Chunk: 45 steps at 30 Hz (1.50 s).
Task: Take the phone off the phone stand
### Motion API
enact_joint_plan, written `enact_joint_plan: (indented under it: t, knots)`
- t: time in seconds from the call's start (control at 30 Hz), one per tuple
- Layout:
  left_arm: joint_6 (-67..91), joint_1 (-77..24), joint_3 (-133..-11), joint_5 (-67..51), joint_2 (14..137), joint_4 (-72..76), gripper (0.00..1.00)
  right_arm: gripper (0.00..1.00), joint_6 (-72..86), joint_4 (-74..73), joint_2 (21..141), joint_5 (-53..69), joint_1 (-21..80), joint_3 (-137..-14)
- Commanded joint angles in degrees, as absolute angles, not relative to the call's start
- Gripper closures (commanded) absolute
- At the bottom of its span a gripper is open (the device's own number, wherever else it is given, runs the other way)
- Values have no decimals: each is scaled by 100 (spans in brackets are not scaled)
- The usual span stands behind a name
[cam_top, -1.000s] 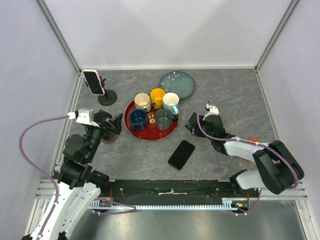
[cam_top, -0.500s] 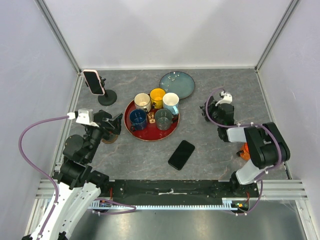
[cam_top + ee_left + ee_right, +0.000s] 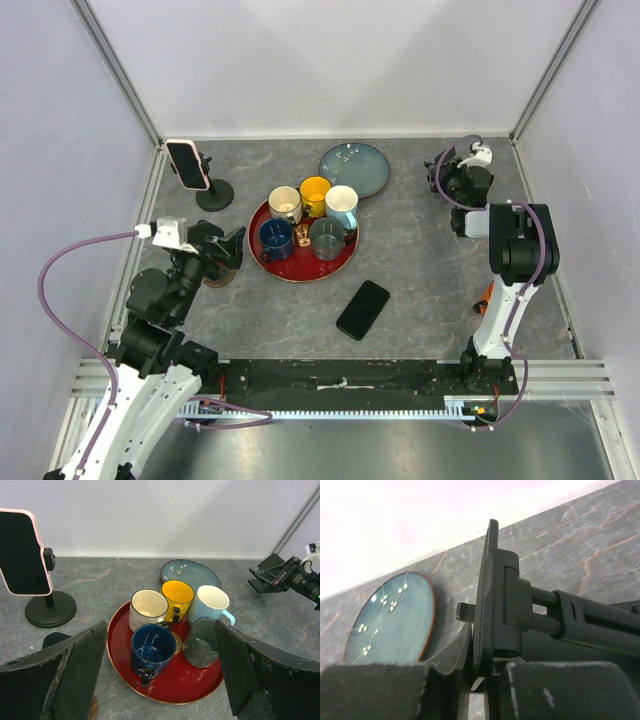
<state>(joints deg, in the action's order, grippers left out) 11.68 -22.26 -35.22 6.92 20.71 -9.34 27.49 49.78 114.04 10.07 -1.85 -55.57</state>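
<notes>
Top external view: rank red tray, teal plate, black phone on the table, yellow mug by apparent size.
1. red tray
2. teal plate
3. black phone
4. yellow mug
Plate beats phone on area; their lengths look close.

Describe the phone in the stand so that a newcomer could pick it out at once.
Start at the round red tray in the middle. Look far left: a black round-based stand holds a phone up. Its pink case sets it apart from the black phone lying flat.
</notes>
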Motion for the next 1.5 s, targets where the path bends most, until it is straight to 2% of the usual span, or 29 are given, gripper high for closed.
enact_joint_plan:
  t: [0.0, 0.3, 0.4, 0.63, 0.73, 1.03, 1.27, 1.47]
  knots:
    - [1011, -2241, -3489, 703, 2162, -765, 6, 81, 3171, 5546, 11821, 1397, -457, -6073]
    - [1011, -2233, -3489, 694, 2188, -773, 6, 75, 3840, 5169, 12287, 1714, -580, -6530]
    - [1011, -2241, -3489, 686, 2171, -765, 6, 66, 3920, 5160, 12217, 1731, -580, -6390]
    - [1037, -2241, -3481, 677, 2162, -773, 6, 22, 3788, 5107, 11559, 1670, -589, -5723]
    - [1046, -2241, -3481, 686, 2180, -765, 6, 13, 3788, 5098, 11190, 1582, -580, -5372]
    - [1151, -2232, -3612, 1229, 2565, -1098, 6, 5, 3823, 4518, 9713, 1328, -580, -4124]
    - [1608, -2215, -4034, 2555, 3409, -1915, 4, 4, 3350, 3411, 8167, 967, -326, -3481]
    - [1626, -2075, -4052, 2980, 3691, -2065, 4, 4, 3033, 3014, 7094, 976, 165, -3138]
